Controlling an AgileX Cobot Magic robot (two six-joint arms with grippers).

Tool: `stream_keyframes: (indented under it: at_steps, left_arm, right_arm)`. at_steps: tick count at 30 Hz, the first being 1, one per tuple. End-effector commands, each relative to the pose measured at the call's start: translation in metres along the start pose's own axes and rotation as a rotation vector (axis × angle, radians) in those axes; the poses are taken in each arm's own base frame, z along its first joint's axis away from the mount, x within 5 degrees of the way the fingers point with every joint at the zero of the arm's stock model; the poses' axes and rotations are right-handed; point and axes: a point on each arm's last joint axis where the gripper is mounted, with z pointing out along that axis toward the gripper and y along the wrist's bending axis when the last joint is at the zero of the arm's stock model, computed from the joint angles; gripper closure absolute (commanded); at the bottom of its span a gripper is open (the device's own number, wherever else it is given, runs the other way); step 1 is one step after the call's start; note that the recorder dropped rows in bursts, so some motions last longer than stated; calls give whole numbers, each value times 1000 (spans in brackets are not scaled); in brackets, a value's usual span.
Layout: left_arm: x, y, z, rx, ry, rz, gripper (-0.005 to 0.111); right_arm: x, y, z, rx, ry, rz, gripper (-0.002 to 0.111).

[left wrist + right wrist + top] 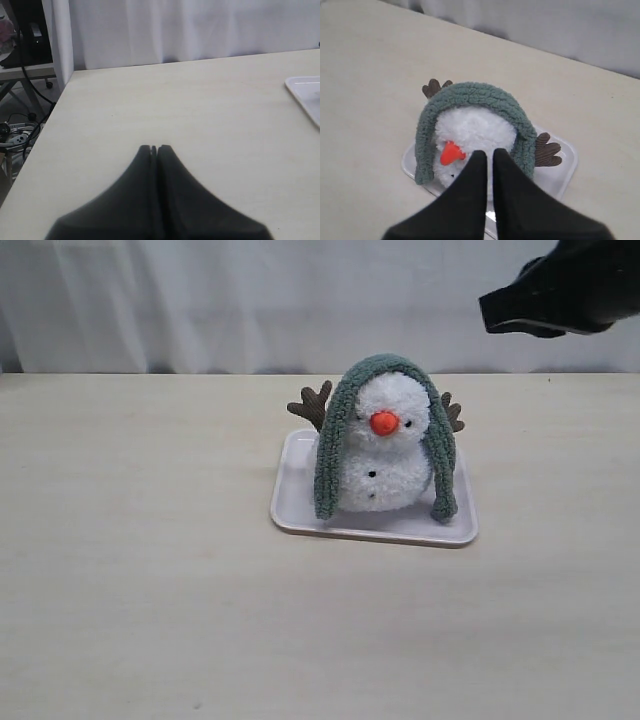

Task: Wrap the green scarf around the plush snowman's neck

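Observation:
The plush snowman (388,468) stands upright on a white tray (296,508), orange nose facing front. The green scarf (331,445) lies draped over the top of its head, one end hanging down each side to the tray; the snowman's neck (392,438) shows bare at the front. In the right wrist view the scarf (470,95) arches over the snowman (476,129). My right gripper (490,310) (489,152) hovers high above and to the right, fingers almost touching, holding nothing. My left gripper (154,147) is shut over bare table, out of the exterior view.
Brown branch arms (312,404) stick out behind the scarf on both sides. A white curtain (250,300) runs along the table's far edge. The tray's corner (305,90) shows in the left wrist view, and beyond the table's edge there are a shelf and cables (20,130).

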Motion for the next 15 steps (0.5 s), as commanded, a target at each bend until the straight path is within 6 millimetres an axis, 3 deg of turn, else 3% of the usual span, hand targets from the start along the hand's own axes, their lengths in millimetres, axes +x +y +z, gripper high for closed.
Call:
stream_keyframes:
  at_steps: [1, 3, 6, 10, 15]
  left_arm:
    - [-1, 0, 0, 3, -12, -5, 107]
    - [-1, 0, 0, 3, -12, -5, 107]
    - [-1, 0, 0, 3, -12, -5, 107]
    - [-1, 0, 0, 3, -12, -5, 107]
    - [-1, 0, 0, 3, -12, -5, 107]
  right_arm:
    - [33, 15, -45, 58, -154, -5, 104]
    - [48, 22, -64, 69, -206, 8, 104]
    - [59, 35, -72, -27, -217, 63, 104]
    - [67, 63, -52, -211, -75, -43, 104]
    - [73, 78, -12, -232, 43, -93, 104]
